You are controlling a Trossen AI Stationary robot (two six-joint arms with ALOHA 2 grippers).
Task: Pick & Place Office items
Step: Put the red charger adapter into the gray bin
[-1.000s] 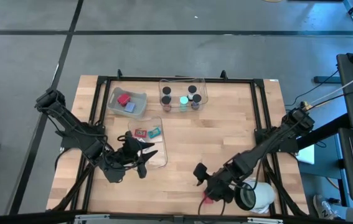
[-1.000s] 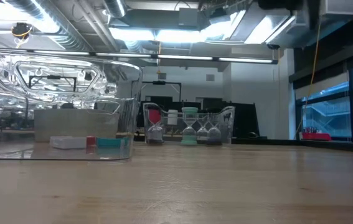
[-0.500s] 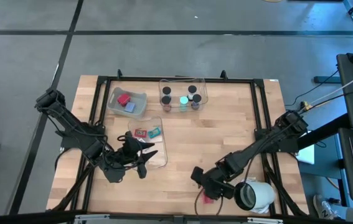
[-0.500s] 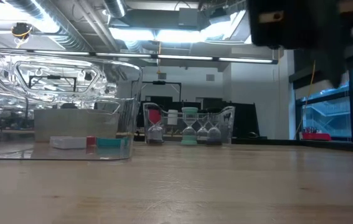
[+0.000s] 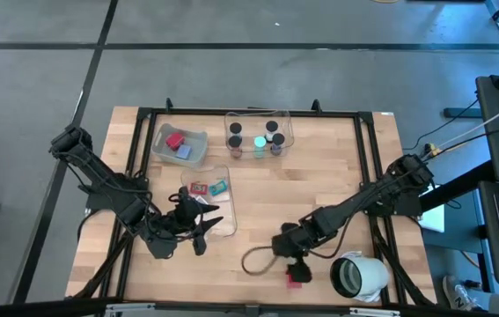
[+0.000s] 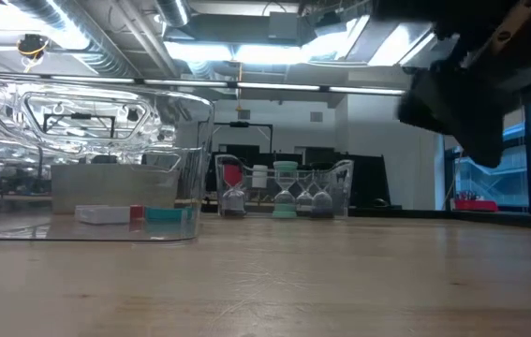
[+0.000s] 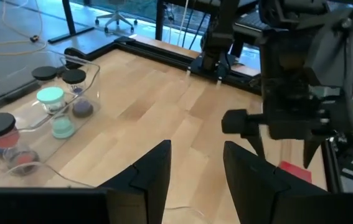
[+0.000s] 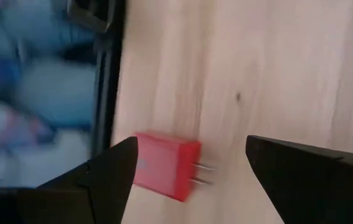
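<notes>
1. Grey concrete floor surrounds a pale wooden tabletop (image 5: 319, 176) edged by a black metal frame.
2. Near its front edge, the right pincer (image 5: 286, 249) hovers with its dark fingers (image 8: 111, 177) spread wide and nothing between them.
3. Just in front of that pincer, closer to the tabletop's edge, lies a small red plug-like block with two metal prongs (image 5: 297, 274); in the right wrist view the block (image 8: 164, 165) sits on the bare wood between the two fingers' lines, untouched.
4. A thin looped cable (image 5: 256, 261) of the right arm hangs above the wood beside the right pincer, on the side toward the left arm.
5. On the other side of the red block, near the corner, rests a large white hollow container on its side.
6. The left pincer (image 5: 203, 221) hangs over a clear plastic bin holding red and teal eraser-like blocks (image 5: 209, 187), its fingers (image 7: 154, 171) parted only narrowly and gripping nothing.
7. Beyond the left pincer, at the far side, stand a second clear bin with a red block and a blue one (image 5: 179, 145) and a third clear bin with black-capped cylinders and a cyan-topped one (image 5: 258, 136).
</notes>
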